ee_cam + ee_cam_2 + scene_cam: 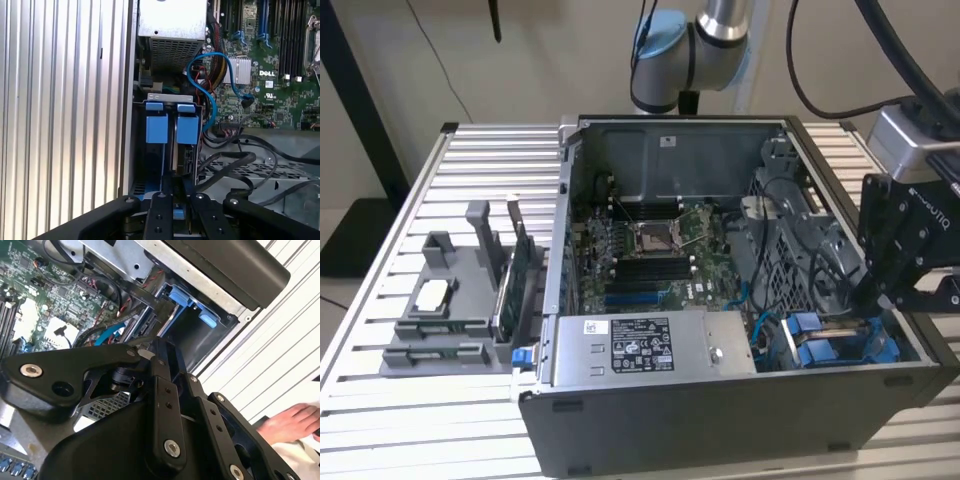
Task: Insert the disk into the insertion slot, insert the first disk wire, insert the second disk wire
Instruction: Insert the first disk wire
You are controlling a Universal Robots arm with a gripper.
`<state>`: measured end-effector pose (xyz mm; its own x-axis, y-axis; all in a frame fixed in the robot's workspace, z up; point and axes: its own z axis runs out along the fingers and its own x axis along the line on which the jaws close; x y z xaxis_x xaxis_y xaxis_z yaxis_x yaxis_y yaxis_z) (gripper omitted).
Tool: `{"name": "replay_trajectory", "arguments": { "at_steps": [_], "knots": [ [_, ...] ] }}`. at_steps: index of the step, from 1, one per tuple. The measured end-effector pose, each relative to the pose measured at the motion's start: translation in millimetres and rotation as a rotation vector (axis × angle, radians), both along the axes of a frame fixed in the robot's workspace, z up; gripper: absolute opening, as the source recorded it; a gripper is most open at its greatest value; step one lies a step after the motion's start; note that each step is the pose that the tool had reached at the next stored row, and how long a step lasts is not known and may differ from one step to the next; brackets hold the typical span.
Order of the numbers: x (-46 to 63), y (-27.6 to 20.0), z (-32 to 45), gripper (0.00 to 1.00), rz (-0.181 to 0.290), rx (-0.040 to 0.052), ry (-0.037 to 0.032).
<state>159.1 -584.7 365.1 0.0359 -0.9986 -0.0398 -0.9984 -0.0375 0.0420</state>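
gripper (pixel 173 184) low beside the disk (pixel 187 131)

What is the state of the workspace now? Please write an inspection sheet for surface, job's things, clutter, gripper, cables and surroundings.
Surface: slatted table, carrying an open case.
Job's things: disk in its blue frame stands in the bay at the case's corner, beside a second blue carrier; how deep it sits, cannot tell.
Clutter: grey tray with parts, on the exterior view's left of the case.
Gripper: gripper reaches into the case, close to the bay.
Cables: blue cable loops beside the bay; black wires lie across a metal cage.
Surroundings: a hand beside the table; arm behind the case.
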Motion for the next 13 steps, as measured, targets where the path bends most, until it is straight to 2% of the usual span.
{"name": "replay_trajectory", "arguments": {
  "at_steps": [2, 13],
  "knots": [
    [0.0, 0.0, -0.3, 0.19, 0.000, 0.0130, 0.0001],
    [0.0, 0.0, -0.4, 0.19, 0.000, 0.0132, 0.0000]
  ]
}}
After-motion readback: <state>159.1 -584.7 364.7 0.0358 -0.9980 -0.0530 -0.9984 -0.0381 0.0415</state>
